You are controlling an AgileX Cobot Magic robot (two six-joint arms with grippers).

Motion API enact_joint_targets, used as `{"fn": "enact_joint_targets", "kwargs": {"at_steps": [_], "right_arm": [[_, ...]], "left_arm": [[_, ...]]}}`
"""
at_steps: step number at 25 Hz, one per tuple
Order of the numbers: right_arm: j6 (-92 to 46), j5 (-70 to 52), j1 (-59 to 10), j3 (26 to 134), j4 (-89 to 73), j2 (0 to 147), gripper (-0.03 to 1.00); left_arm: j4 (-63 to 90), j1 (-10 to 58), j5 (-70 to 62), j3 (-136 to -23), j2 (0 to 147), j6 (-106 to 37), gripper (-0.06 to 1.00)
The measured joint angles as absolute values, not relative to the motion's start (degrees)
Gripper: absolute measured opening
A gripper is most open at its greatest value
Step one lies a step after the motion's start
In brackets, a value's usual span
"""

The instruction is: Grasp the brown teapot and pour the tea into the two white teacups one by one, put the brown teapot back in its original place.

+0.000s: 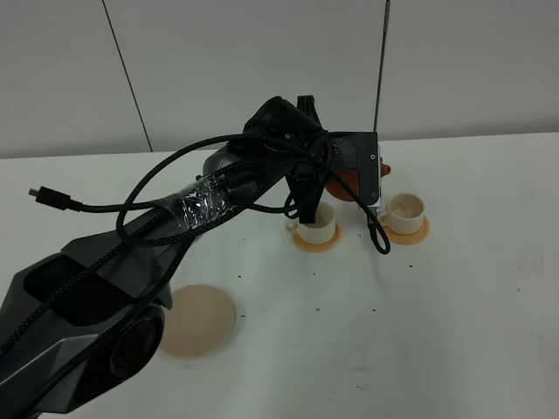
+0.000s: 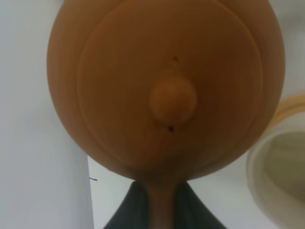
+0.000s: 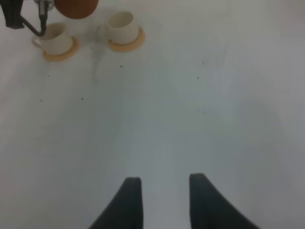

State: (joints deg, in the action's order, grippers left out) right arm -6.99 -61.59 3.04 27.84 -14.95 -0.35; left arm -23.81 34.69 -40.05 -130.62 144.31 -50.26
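Brown teapot (image 2: pixel 162 90) held in left gripper (image 2: pixel 159 207) by handle, teacup (image 2: pixel 281 162) just beside

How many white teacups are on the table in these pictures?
2. One teacup stands on an orange saucer near the held brown teapot, partly behind the left arm; the other teacup stands to its right in the high view. None seems hidden.

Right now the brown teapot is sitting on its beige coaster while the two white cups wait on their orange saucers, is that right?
No. The brown teapot is off its beige coaster, held up in the left fingers by the two white cups, as the exterior high view shows. The cups are on their orange saucers.
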Motion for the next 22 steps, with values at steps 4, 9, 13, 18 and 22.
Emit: {"fn": "enact_joint_targets", "kwargs": {"at_steps": [4, 9, 13, 18, 22], "right_arm": [[-7.0, -61.6, 3.0, 27.8, -15.0, -0.4, 0.24], [-7.0, -61.6, 3.0, 27.8, -15.0, -0.4, 0.24], [-7.0, -61.6, 3.0, 27.8, -15.0, -0.4, 0.24], [-7.0, -61.6, 3.0, 27.8, -15.0, -0.4, 0.24], [-7.0, -61.6, 3.0, 27.8, -15.0, -0.4, 0.24]], "left_arm": [[-23.8, 34.7, -39.7, -130.6, 144.3, -50.1, 0.18], [-23.8, 34.7, -39.7, -130.6, 144.3, -50.1, 0.18], [-23.8, 34.7, -40.9, -130.7, 144.3, -50.1, 0.18], [-23.8, 34.7, -43.1, -130.7, 144.3, -49.9, 0.18], [-23.6, 34.7, -43.9, -130.8, 144.3, -49.9, 0.18]]}}
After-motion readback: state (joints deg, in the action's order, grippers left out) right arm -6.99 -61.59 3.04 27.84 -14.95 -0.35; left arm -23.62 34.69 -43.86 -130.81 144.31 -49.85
